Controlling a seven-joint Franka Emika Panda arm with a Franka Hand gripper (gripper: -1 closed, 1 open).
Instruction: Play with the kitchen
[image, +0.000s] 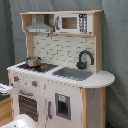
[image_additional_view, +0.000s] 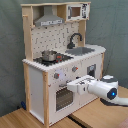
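Gripper (image_additional_view: 71, 85) (fingers: can't tell) sits lower center of the second exterior view, at the one kitchen's (image_additional_view: 62, 52) oven door (image_additional_view: 64, 97); one pot (image_additional_view: 48, 55) on stovetop.

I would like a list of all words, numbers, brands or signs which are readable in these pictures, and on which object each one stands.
No text can be read.
White and light-wood toy kitchen: no legible label or brand in both exterior views.
Small white microwave: its dark panel of buttons has marks too blurred to read.
White robot arm: a blue light, no lettering.
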